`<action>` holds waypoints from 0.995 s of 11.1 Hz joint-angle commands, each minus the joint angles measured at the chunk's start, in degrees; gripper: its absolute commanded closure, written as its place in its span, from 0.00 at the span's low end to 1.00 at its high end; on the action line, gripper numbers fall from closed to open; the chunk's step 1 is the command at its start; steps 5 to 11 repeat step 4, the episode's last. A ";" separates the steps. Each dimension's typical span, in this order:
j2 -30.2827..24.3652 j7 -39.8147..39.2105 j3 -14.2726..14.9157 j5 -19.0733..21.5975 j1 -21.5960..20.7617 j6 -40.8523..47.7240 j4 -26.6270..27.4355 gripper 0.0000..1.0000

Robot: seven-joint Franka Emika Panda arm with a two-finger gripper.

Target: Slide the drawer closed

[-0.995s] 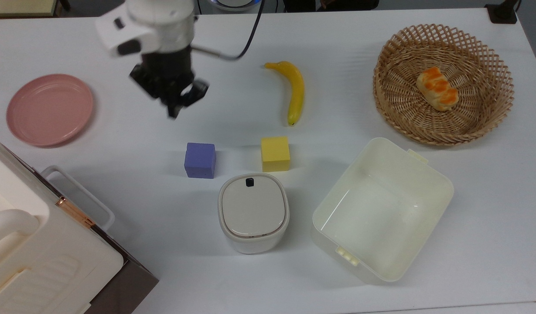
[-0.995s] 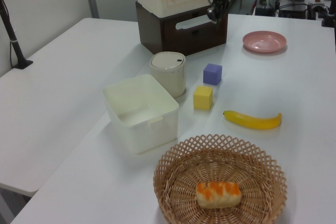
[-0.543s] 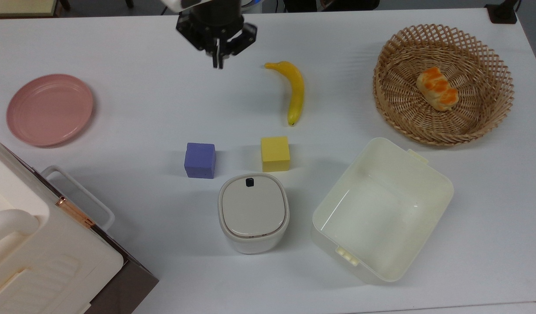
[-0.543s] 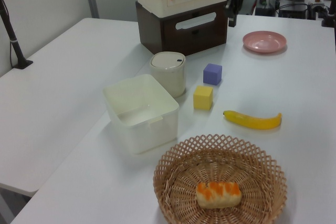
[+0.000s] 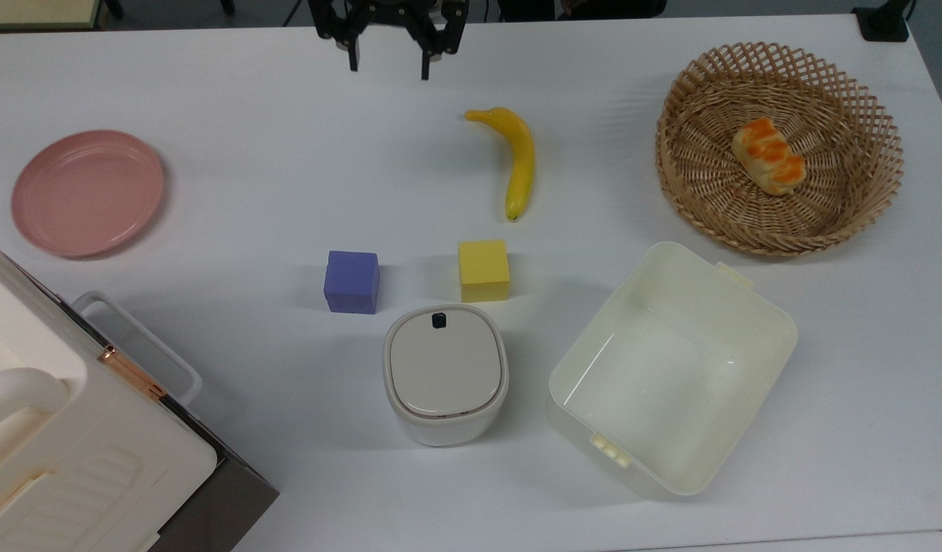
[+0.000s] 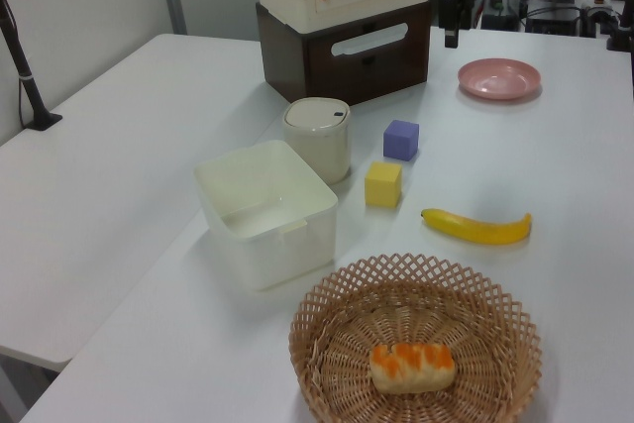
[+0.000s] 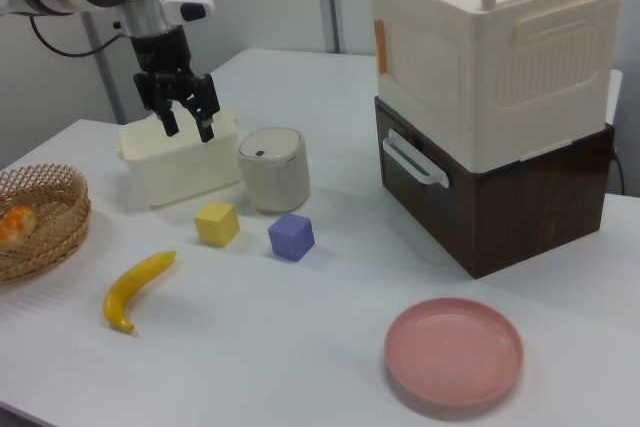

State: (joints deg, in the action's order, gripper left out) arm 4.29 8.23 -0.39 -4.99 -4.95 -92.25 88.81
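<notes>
The dark brown drawer front with its white rectangular loop handle (image 7: 413, 162) is seen flush in the dark wood base beneath the cream plastic cabinet (image 7: 490, 47), at the right view's right and in the top view's lower left corner (image 5: 137, 341). The black two-finger gripper (image 5: 388, 65) is held above the white desk (image 5: 287, 192) at the top view's upper edge, well apart from the drawer; in the right view the gripper (image 7: 186, 122) hangs in front of the cream plastic bin (image 7: 170, 169). Its fingers (image 7: 205, 125) are spread wide apart and nothing is held between them. Between gripper and drawer, a purple foam cube (image 5: 352, 281), a yellow foam cube (image 5: 484, 270) and a cream lidded canister (image 5: 445, 374) are set on the desk. A yellow banana (image 5: 516, 159) lies near the gripper, to the top view's right of it. A pink round plate (image 5: 87, 192) rests near the cabinet, and a woven wicker basket (image 5: 693, 176) holding an orange-topped bread roll (image 5: 768, 156) stands at the top view's far right.
</notes>
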 commanded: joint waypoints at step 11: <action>-2.35 -1.73 0.65 -0.38 -0.24 1.72 1.02 0.00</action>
